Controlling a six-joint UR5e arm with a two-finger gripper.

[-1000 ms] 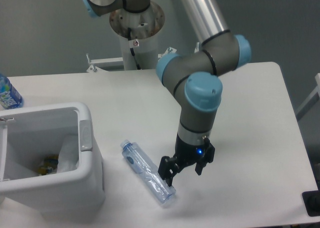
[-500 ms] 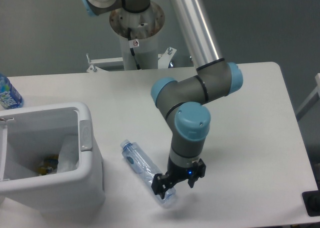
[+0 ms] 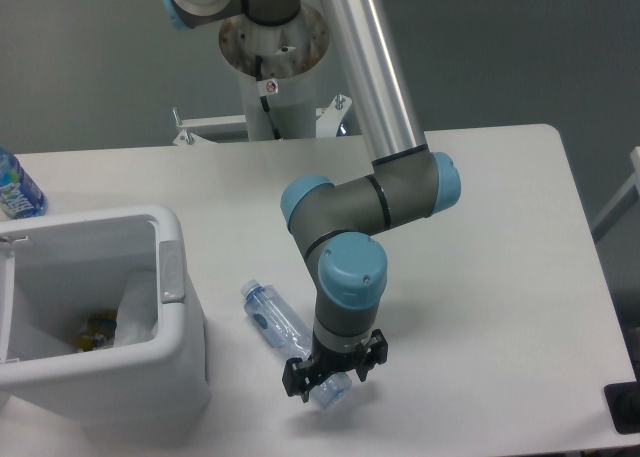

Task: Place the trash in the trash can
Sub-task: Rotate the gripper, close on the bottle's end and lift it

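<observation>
Pincer [image 3: 330, 373] astride bottle [image 3: 280, 327] base (grip unclear) | label unreadable

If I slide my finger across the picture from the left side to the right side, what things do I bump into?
Labeled bottle at the left edge → white trash can with the wrapper inside → slim clear bottle lying on the table → gripper at the bottle's far end.
</observation>
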